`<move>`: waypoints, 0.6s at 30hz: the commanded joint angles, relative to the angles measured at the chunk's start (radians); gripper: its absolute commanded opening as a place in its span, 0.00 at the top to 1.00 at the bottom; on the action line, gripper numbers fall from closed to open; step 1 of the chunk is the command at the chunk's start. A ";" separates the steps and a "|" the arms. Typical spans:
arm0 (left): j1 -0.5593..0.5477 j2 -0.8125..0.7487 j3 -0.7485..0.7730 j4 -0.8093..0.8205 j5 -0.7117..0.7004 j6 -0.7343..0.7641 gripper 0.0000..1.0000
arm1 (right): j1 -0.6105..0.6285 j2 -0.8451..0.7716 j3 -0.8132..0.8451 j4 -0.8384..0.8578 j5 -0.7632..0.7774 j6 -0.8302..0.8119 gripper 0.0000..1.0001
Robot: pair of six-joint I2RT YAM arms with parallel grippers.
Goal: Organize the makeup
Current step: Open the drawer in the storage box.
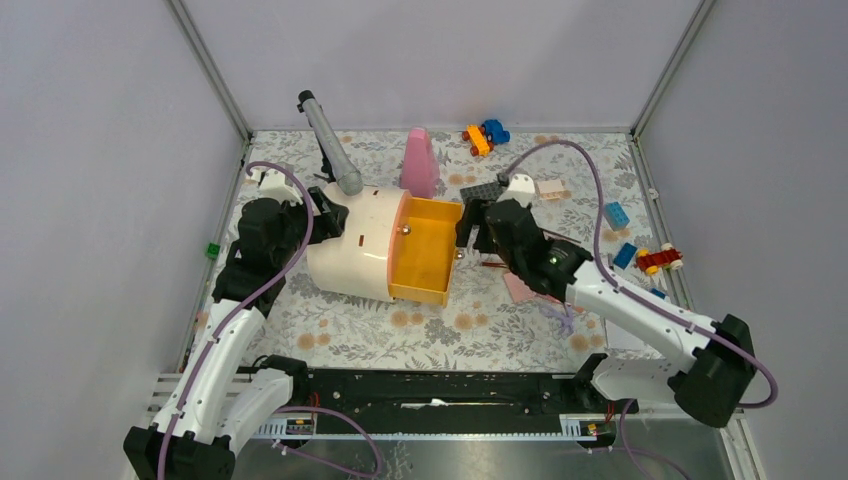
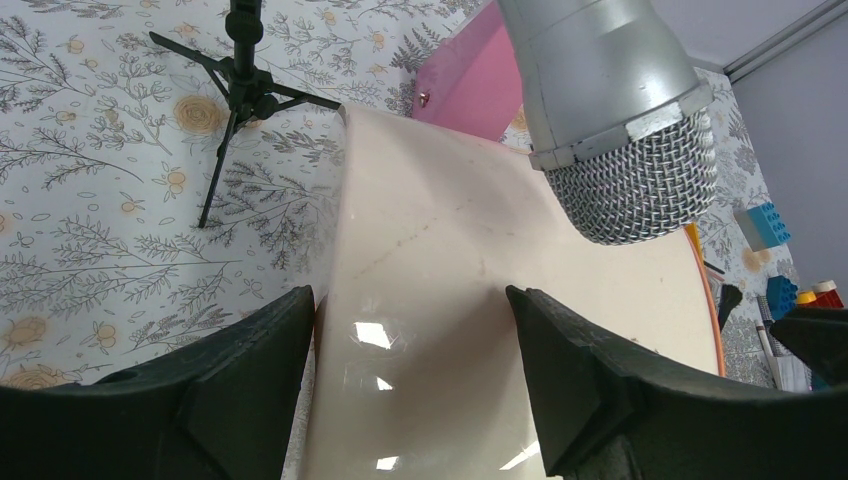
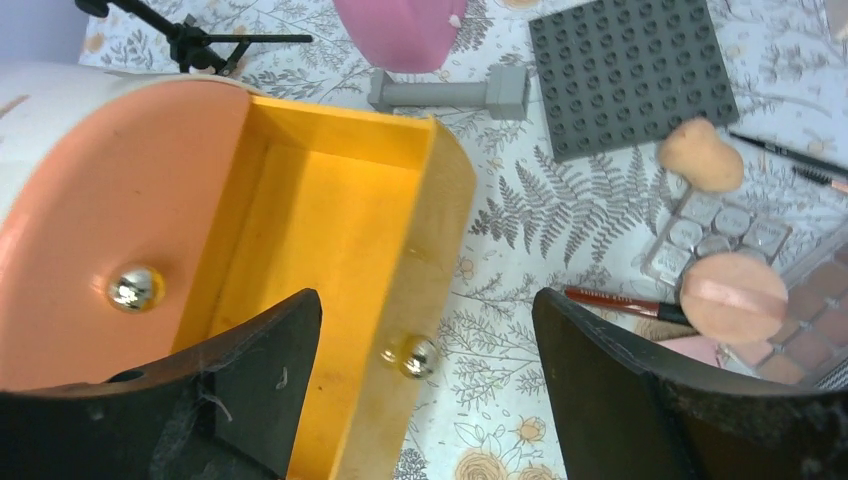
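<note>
The makeup lies on the floral cloth right of a cream case (image 1: 350, 245). In the right wrist view I see a peach egg-shaped sponge (image 3: 700, 155), a round peach puff (image 3: 733, 297), a clear palette (image 3: 715, 235), thin brushes (image 3: 790, 155) and a red pencil (image 3: 625, 300). The case's yellow drawer (image 3: 330, 220) is pulled out and holds nothing. My right gripper (image 3: 425, 300) is open near the drawer's front knob (image 3: 418, 356), touching nothing. My left gripper (image 2: 408, 295) is closed on the case's (image 2: 440, 260) far left end, its fingers holding the shell.
A microphone (image 1: 330, 145) on a small tripod (image 2: 240, 90) leans over the case. Behind stand a tall pink cone bottle (image 1: 418, 163) and a dark grey studded plate (image 3: 630, 70). Toy bricks (image 1: 485, 135) lie at the back, with others (image 1: 660, 260) along the right edge.
</note>
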 commanded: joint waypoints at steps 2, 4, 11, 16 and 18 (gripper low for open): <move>0.006 0.031 -0.040 -0.180 -0.009 0.043 0.26 | -0.001 0.148 0.269 -0.127 -0.035 -0.150 0.17; 0.006 0.032 -0.039 -0.180 -0.008 0.042 0.26 | -0.002 0.215 0.351 -0.156 -0.034 -0.172 0.17; 0.007 0.032 -0.040 -0.180 -0.007 0.043 0.26 | -0.002 0.443 0.571 -0.230 -0.019 -0.194 0.18; 0.008 0.030 -0.039 -0.181 -0.017 0.042 0.26 | 0.002 0.578 0.698 -0.274 -0.047 -0.181 0.18; 0.008 0.028 -0.039 -0.181 -0.017 0.042 0.27 | 0.008 0.614 0.734 -0.271 -0.084 -0.180 0.18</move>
